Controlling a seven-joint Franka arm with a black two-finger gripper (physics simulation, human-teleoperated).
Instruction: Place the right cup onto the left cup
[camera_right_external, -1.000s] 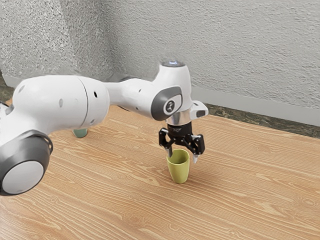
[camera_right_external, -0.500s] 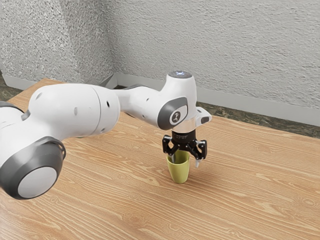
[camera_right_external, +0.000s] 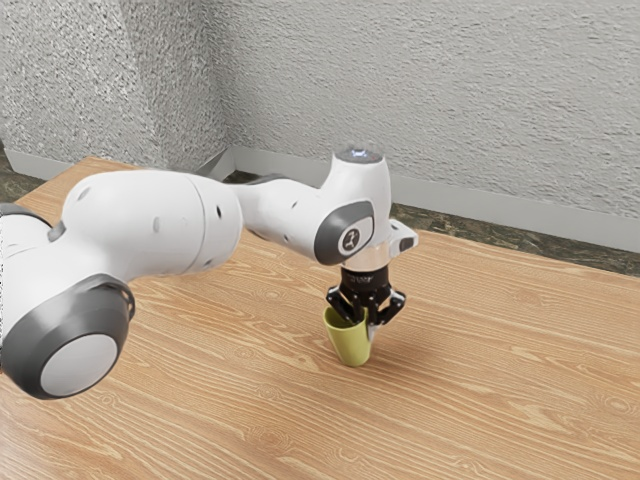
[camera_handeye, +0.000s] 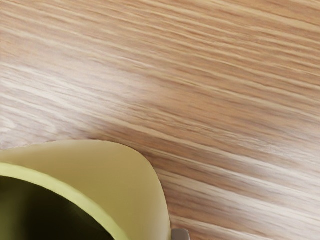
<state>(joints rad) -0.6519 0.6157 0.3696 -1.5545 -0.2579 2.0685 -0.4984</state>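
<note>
Black emblem (camera_right_external: 351, 240) on white arm (camera_right_external: 140, 225) — yellow-green cup (camera_right_external: 350, 347), tilted, in the hand (camera_right_external: 365, 325).

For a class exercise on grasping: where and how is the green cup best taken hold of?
Probably by the wall of the cup just below its rim, coming from above, one finger inside and one outside. The open mouth leaves room and the wall looks thin. The cup leans toward the exterior view's left, so match the fingers to that tilt.
</note>
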